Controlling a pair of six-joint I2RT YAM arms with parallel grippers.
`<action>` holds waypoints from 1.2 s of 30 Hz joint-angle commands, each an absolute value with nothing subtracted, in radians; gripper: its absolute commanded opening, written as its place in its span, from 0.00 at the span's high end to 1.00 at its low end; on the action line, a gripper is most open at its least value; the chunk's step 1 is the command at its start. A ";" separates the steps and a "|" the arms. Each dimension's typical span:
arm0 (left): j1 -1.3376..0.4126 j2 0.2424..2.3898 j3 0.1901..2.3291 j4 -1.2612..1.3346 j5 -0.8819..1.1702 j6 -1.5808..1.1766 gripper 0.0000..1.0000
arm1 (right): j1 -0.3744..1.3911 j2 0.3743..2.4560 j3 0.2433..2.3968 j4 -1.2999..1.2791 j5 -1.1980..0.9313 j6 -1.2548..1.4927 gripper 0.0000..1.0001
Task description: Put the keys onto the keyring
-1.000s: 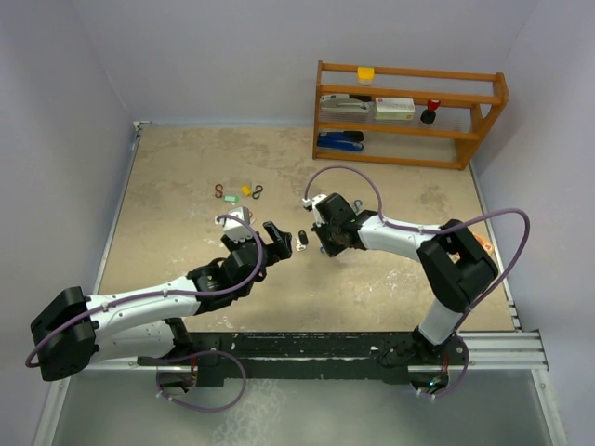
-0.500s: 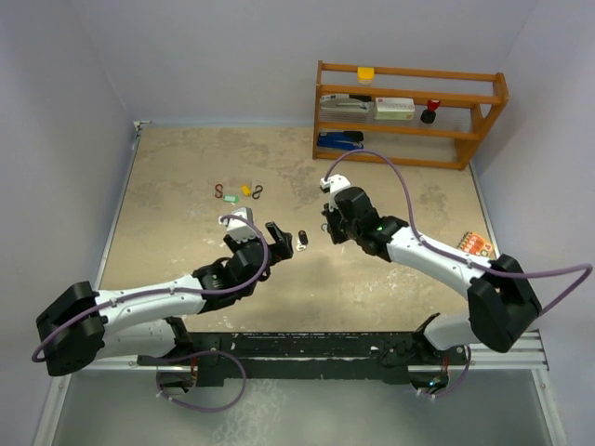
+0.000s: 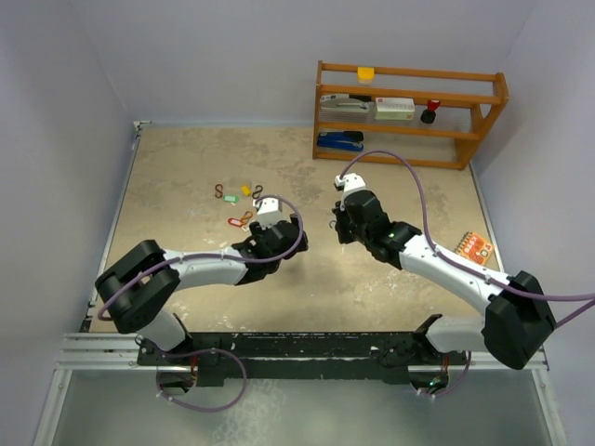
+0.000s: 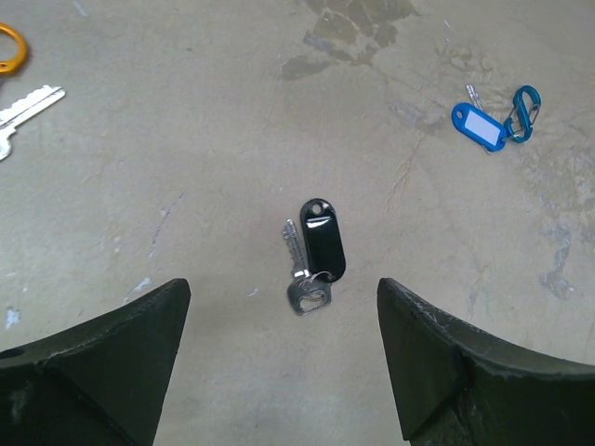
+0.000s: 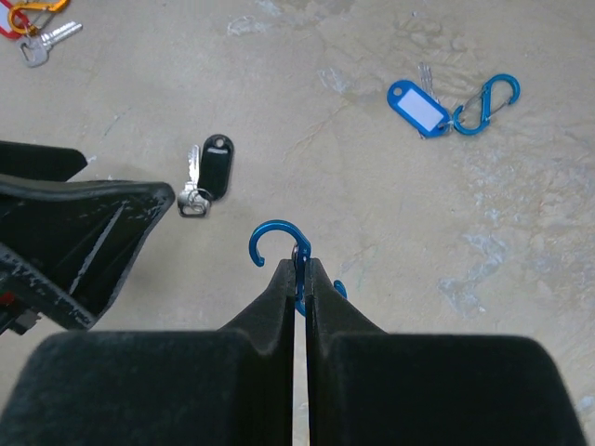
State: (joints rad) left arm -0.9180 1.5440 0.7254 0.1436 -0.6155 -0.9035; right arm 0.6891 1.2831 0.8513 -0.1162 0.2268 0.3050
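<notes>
Left wrist view showed the left hand (image 4: 282, 311) with its fingers spread wide and nothing between them, poised over the black-tagged key (image 4: 321, 243). The key lay flat on the table (image 4: 186, 167) between the two fingertips, its small silver blade beside the tag. In the right wrist view the right hand (image 5: 299, 277) was seen pressed together on a blue S-shaped clip (image 5: 275, 240), one hooked end of which stood out beyond the fingertips, near the black-tagged key. Well apart from these, a blue-tagged key (image 5: 420, 104) was seen already joined to a second blue clip (image 5: 488, 100), so that key was judged done. A bare silver key (image 4: 26, 107) and an orange clip (image 4: 7, 48) were seen at the left edge of the left wrist view; whether they were joined could not be told. The step in hand was judged to be the pick-up of the black-tagged key, to be threaded onto the held clip. For the next move, the left hand would need to be lowered and closed on the broad tag rather than the thin blade, with the small ring left exposed. The ring would then have to be lined up finely with the clip's hook while the clip was held steady.
</notes>
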 commanded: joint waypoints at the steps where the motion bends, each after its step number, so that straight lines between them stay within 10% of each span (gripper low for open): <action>1: -0.908 1.608 0.832 0.182 -0.547 -0.842 0.23 | 0.692 1.249 0.827 -0.135 0.242 0.341 1.00; 36: -0.909 1.829 0.984 0.116 -0.464 -0.758 0.72 | 0.688 1.193 0.801 -0.155 0.310 0.342 1.00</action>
State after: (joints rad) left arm -0.9115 1.8214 0.9466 0.1055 -0.4744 -0.7788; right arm 0.6888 1.2037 0.8093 -0.1684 0.2798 0.3313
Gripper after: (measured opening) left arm 0.314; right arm 0.016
